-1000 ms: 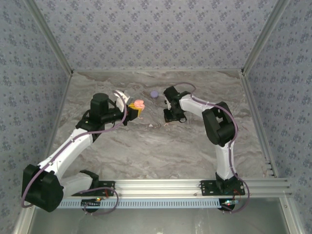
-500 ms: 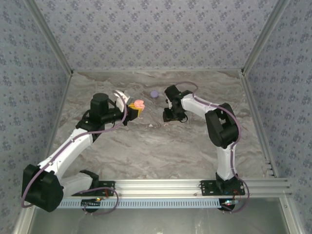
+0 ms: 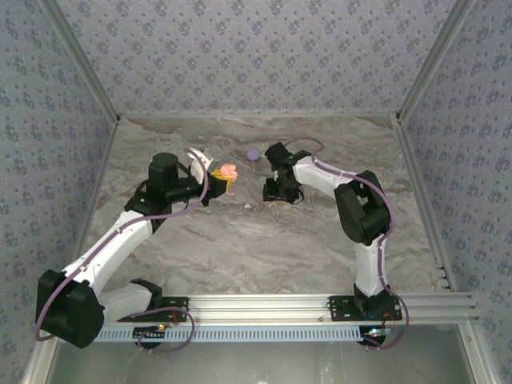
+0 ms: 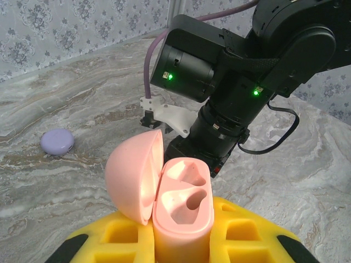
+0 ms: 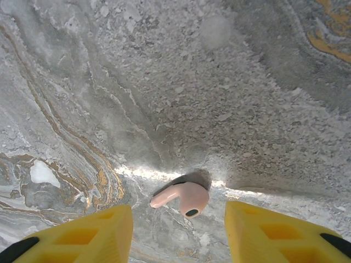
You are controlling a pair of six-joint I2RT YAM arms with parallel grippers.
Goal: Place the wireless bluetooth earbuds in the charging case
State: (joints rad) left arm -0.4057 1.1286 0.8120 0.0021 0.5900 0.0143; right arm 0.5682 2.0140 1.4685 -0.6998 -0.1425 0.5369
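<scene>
My left gripper (image 3: 226, 178) is shut on the pink charging case (image 4: 184, 205), held upright between its yellow pads (image 4: 249, 241). The case's lid (image 4: 131, 181) is swung open to the left and both sockets are empty. One pinkish-white earbud (image 5: 184, 197) lies on the marble table, stem pointing left. My right gripper (image 5: 178, 233) hangs over it, open, with its yellow fingers (image 5: 93, 235) on either side and not touching it. From above, the right gripper (image 3: 276, 197) points down at the table just right of the case (image 3: 229, 170).
A round lilac case (image 3: 254, 154) lies shut on the table behind the two grippers, also at the left in the left wrist view (image 4: 57, 141). The right arm's black wrist (image 4: 236, 93) looms close behind the pink case. Patterned walls enclose the marble table (image 3: 264, 240).
The right arm's wrist has shifted a little to the left, toward the pink case. The left arm and the case it holds have stayed put.
</scene>
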